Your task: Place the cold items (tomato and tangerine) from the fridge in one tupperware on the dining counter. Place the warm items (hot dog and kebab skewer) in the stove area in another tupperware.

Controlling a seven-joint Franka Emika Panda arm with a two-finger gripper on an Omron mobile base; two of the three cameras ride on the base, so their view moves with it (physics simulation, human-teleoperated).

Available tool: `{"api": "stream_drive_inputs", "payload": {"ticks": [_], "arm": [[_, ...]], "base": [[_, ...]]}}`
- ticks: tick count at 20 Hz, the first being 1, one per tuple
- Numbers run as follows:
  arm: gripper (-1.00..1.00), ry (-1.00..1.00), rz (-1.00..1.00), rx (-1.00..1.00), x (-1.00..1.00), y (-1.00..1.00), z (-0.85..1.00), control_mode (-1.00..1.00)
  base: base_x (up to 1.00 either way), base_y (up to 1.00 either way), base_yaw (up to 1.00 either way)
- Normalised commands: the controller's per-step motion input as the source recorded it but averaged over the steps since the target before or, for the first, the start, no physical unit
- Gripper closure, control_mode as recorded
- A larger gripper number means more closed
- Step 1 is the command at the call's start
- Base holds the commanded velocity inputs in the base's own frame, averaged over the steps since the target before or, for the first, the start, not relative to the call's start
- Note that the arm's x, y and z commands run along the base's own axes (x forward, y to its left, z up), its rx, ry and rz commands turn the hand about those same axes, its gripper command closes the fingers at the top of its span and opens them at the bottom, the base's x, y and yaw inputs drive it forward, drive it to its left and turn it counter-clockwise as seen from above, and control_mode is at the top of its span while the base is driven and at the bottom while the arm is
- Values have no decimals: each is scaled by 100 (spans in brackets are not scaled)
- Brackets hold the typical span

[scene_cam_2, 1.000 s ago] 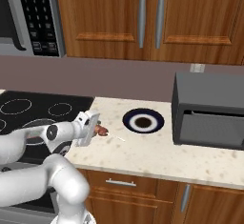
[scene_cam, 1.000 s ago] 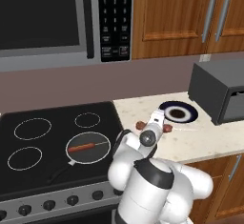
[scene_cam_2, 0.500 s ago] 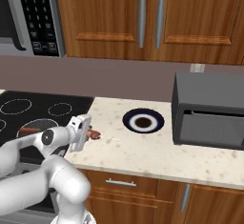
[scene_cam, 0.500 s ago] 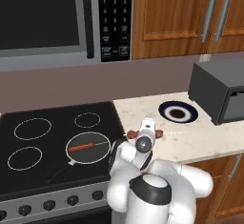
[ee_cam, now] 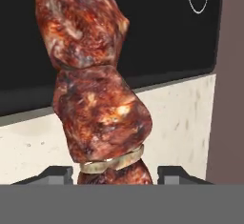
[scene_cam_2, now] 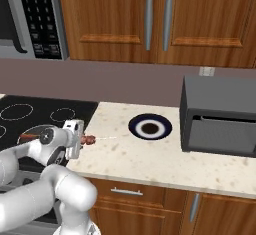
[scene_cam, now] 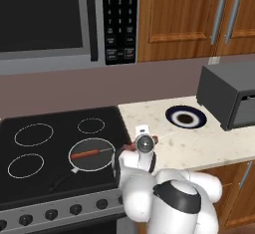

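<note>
From the left base view, the gripper (scene_cam: 145, 139) is seen raised over the seam between the black cooktop (scene_cam: 60, 148) and the pale counter (scene_cam: 199, 143), with a reddish end of the kebab skewer (scene_cam: 155, 139) showing just beside it. The hot dog (scene_cam: 85, 154) lies in a round pan (scene_cam: 92, 154) on the cooktop, and a dark-rimmed plate (scene_cam: 185, 117) sits farther along the counter.

From the right base view, the skewer's meat (scene_cam_2: 88, 139) is seen jutting from the gripper (scene_cam_2: 76, 139), a thin stick trailing toward the plate (scene_cam_2: 150, 127).

In the hand view, the kebab skewer (ee_cam: 95, 89) runs lengthwise between the two dark fingertips (ee_cam: 57, 173), which stand about half apart and appear closed on its lower chunk.

The skewer is judged light, its stick stiff but its meat soft and probably greasy; a hold near the middle of the meat would be steadier than one on the stick.
</note>
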Motion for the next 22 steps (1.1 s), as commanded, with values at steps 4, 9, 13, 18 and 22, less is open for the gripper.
{"api": "stream_drive_inputs", "payload": {"ticks": [4,9,13,18,22], "arm": [[100,92,0,0,0,47,100,-100],[100,90,0,0,0,44,100,-100],[100,83,0,0,-1,42,100,-100],[100,32,-6,7,-37,27,66,-100],[100,-40,-2,27,-86,5,8,-100]], "base": [[0,0,0],[0,0,0],[0,0,0],[0,0,0],[0,0,0]]}}
